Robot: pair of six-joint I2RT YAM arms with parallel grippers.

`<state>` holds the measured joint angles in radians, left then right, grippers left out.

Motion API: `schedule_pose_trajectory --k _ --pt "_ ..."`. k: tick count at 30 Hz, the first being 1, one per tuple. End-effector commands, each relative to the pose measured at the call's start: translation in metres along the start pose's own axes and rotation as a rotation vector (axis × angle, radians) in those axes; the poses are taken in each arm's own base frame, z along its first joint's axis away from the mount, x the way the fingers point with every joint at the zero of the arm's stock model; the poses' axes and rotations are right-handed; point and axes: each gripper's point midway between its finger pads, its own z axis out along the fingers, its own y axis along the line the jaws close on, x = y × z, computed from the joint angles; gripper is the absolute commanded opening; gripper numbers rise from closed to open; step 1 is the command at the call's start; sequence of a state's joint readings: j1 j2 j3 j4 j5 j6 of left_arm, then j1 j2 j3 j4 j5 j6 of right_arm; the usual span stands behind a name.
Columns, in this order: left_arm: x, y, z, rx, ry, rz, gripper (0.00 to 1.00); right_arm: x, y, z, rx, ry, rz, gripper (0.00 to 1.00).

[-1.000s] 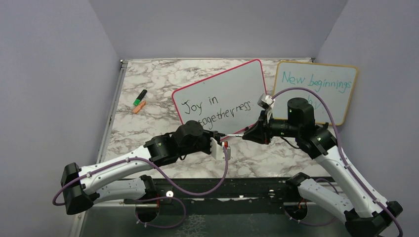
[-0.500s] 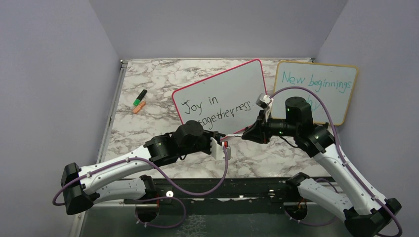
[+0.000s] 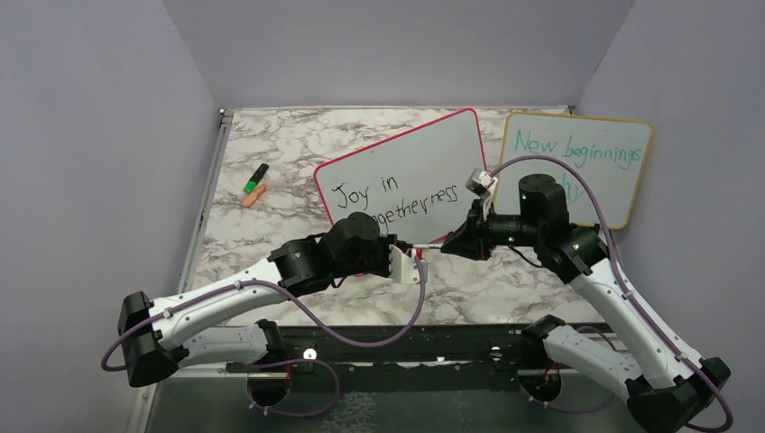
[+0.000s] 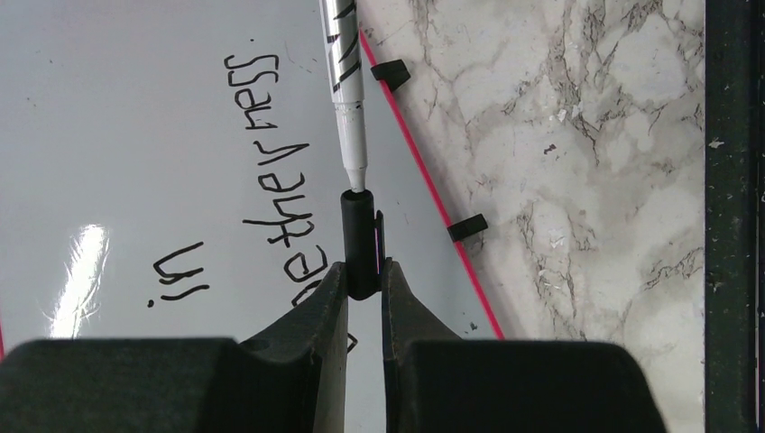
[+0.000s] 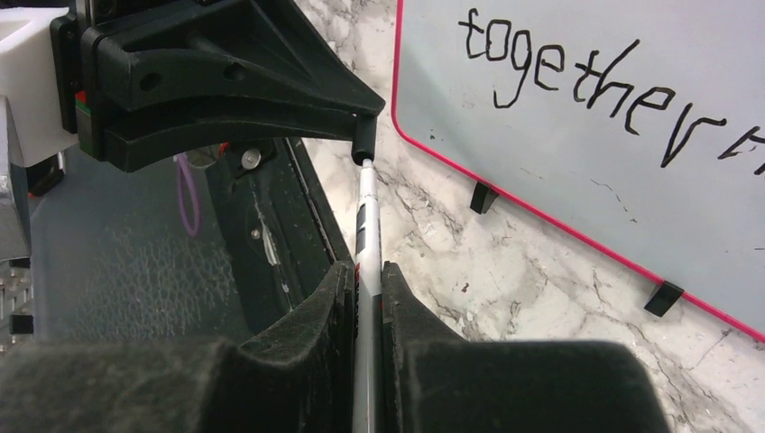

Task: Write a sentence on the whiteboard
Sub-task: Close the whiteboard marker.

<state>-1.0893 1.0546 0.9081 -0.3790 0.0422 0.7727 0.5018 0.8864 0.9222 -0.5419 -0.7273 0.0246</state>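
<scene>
The whiteboard (image 3: 424,149) with its red-pink frame lies tilted on the marble table. The sentence (image 3: 410,204), "Joy in togetherness", is on it in black; part shows in the left wrist view (image 4: 271,171) and the right wrist view (image 5: 577,81). My left gripper (image 3: 408,246) (image 4: 363,271) is shut on a black marker cap (image 4: 359,239), held over the board's near edge. My right gripper (image 3: 448,241) (image 5: 367,269) is shut on a white marker (image 5: 368,225). The marker (image 4: 345,81) points at the cap (image 5: 364,142), with its tip at the cap's mouth.
A yellow-framed board (image 3: 577,162) with teal writing leans at the back right, partly behind my right arm. A green marker (image 3: 258,175) and an orange one (image 3: 253,196) lie at the table's left. A black rail (image 3: 406,338) runs along the near edge.
My left gripper has moved slightly forward and right with the cap. My right gripper has shifted slightly left with the marker. Tip and cap have come together.
</scene>
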Motion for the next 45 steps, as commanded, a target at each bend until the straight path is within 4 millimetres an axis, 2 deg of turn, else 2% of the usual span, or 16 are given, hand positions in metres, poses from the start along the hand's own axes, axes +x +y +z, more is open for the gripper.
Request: schedule_pose_trajectory --k 1,9,13,26,33,39,45 --pt "-0.037 0.002 -0.001 0.066 -0.107 -0.029 0.0 -0.013 -0.002 0.001 0.001 -0.015 -0.026 0.0" --pt "-0.041 -0.005 -0.005 0.13 -0.106 -0.026 0.0 -0.011 -0.006 0.005 0.007 0.008 -0.007 0.0" --pt "-0.045 -0.001 -0.004 0.118 -0.105 -0.061 0.0 -0.01 -0.006 0.007 -0.008 0.011 -0.004 0.01" --pt "-0.085 0.01 0.008 0.154 -0.178 -0.22 0.0 0.004 -0.014 0.017 -0.009 0.05 0.044 0.01" --pt "-0.107 0.018 0.009 0.105 -0.253 -0.166 0.0 0.013 -0.014 0.025 -0.042 0.084 0.098 0.01" --pt "-0.118 0.023 0.016 0.049 -0.263 -0.109 0.0 0.019 -0.016 0.032 -0.06 0.109 0.145 0.01" --pt "-0.115 0.026 0.026 -0.018 -0.232 -0.085 0.0 0.024 -0.015 0.037 -0.078 0.124 0.189 0.01"
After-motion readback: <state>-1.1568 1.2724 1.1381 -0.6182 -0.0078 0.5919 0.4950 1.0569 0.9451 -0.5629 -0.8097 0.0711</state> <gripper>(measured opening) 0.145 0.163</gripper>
